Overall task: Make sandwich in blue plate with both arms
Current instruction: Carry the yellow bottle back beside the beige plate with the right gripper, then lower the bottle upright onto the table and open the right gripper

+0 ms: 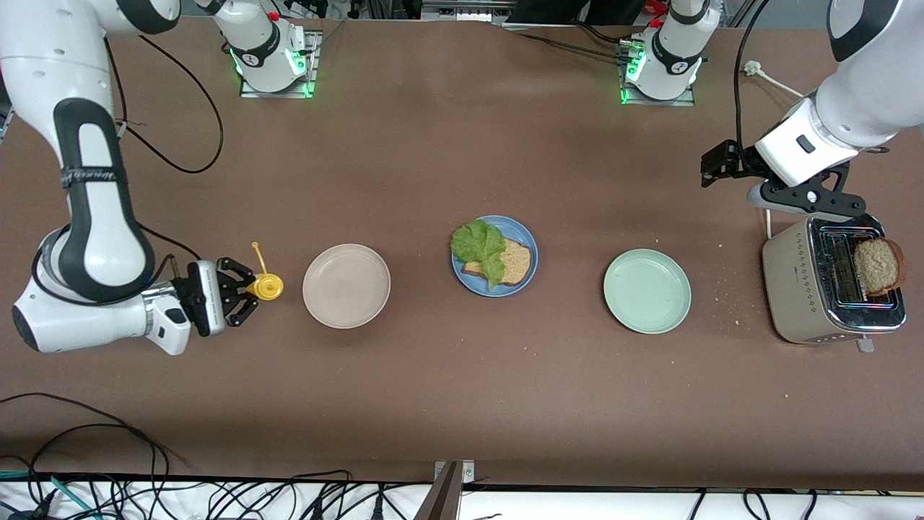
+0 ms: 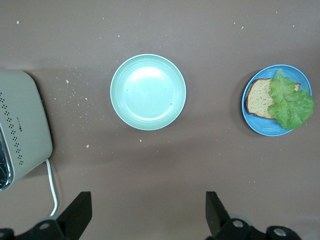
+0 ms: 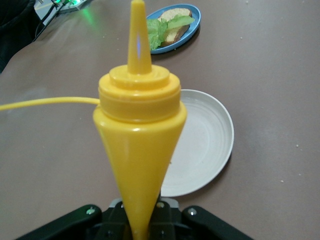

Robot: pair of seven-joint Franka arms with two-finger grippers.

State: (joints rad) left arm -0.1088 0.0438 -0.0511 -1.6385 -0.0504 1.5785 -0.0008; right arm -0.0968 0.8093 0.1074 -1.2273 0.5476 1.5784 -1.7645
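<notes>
One slice of bread [image 1: 514, 261] with a lettuce leaf [image 1: 481, 249] draped over it lies on the blue plate [image 1: 525, 238] at the middle of the table, so the sandwich lacks its top. The second slice [image 1: 878, 266] stands up out of the toaster [image 1: 794, 289] at the left arm's end, raised where fingers can reach it. The left gripper [image 1: 801, 206] hangs above the table beside the toaster with its fingers [image 2: 80, 210] spread and nothing between them, apparently placed for that pick. At the right arm's end, the right gripper [image 1: 242, 289] is clamped around a yellow squeeze bottle [image 1: 266, 287] beside the beige plate [image 1: 346, 286], nozzle pointed toward the plates, probably for adding sauce. A pale green plate [image 1: 647, 291] sits unused between the blue plate and the toaster.
</notes>
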